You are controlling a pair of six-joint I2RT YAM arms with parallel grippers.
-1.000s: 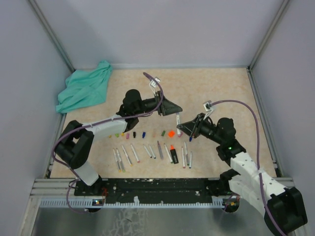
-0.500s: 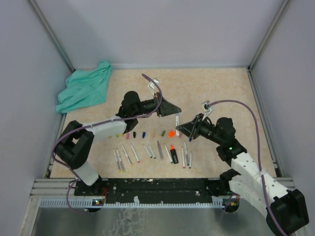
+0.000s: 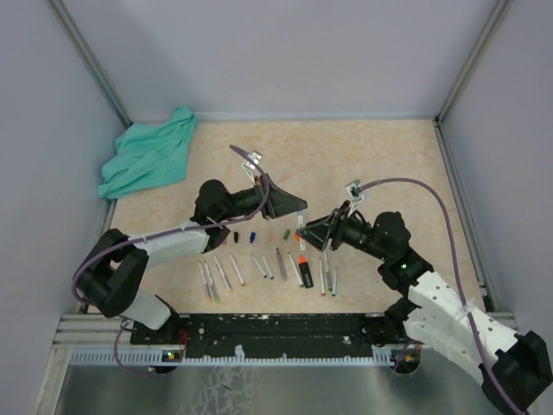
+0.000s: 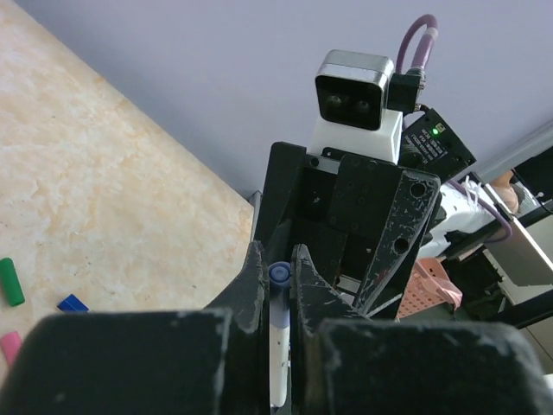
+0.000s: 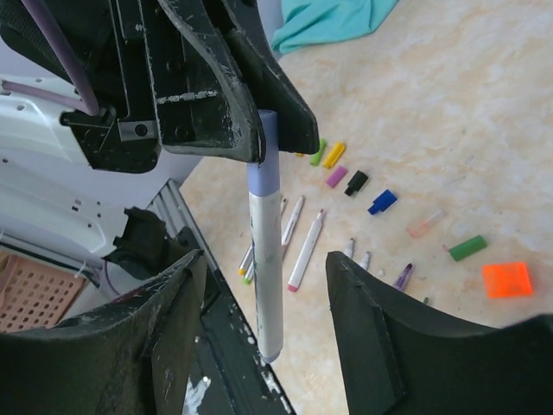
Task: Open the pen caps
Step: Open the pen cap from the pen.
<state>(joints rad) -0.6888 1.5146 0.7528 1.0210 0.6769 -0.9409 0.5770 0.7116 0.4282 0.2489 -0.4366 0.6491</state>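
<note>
My left gripper (image 3: pixel 292 207) is shut on the lavender cap (image 4: pixel 279 275) of a white pen (image 5: pixel 268 268), which hangs from it cap end up. The cap (image 5: pixel 263 151) shows pinched between the left fingers in the right wrist view. My right gripper (image 5: pixel 263 259) is open, one finger on each side of the pen's barrel, not touching it. In the top view the right gripper (image 3: pixel 313 233) faces the left one, with the pen (image 3: pixel 300 223) between them. Loose caps lie in a row: yellow (image 5: pixel 333 154), pink (image 5: pixel 336 176), black (image 5: pixel 356 182), blue (image 5: pixel 381 201), green (image 5: pixel 467 248), orange (image 5: pixel 506 279).
Several uncapped pens (image 3: pixel 233 270) and a black-and-orange highlighter (image 3: pixel 304 268) lie in a row near the front edge. A teal cloth (image 3: pixel 147 160) lies at the back left. Grey walls stand on three sides, and a black rail (image 3: pixel 276 327) runs along the front.
Both grippers have moved left and toward the near edge. The left one has closed on the pen's cap, and the right one has opened around the pen's barrel.
</note>
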